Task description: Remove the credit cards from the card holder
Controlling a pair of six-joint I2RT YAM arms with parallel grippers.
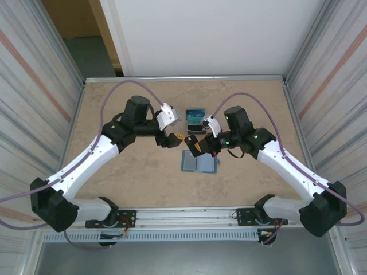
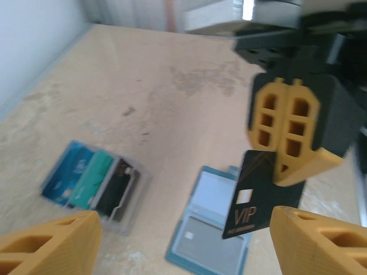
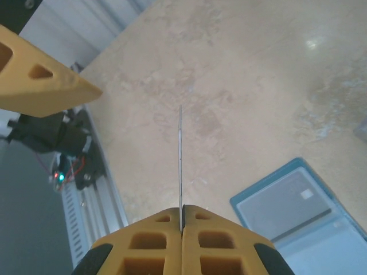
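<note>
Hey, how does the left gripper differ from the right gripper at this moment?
The left gripper has its jaws wide apart and holds nothing; the right gripper is shut on a black VIP card. The left gripper's fingers sit either side of that card, seemingly not touching it, while the right gripper pinches one edge, holding it above the open card holder. Both have yellow-orange fingers.

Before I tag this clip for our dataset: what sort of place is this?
Likely a lab robot cell: a beige table fenced by striped side walls and a white back panel, with an aluminium rail between two arm bases.
</note>
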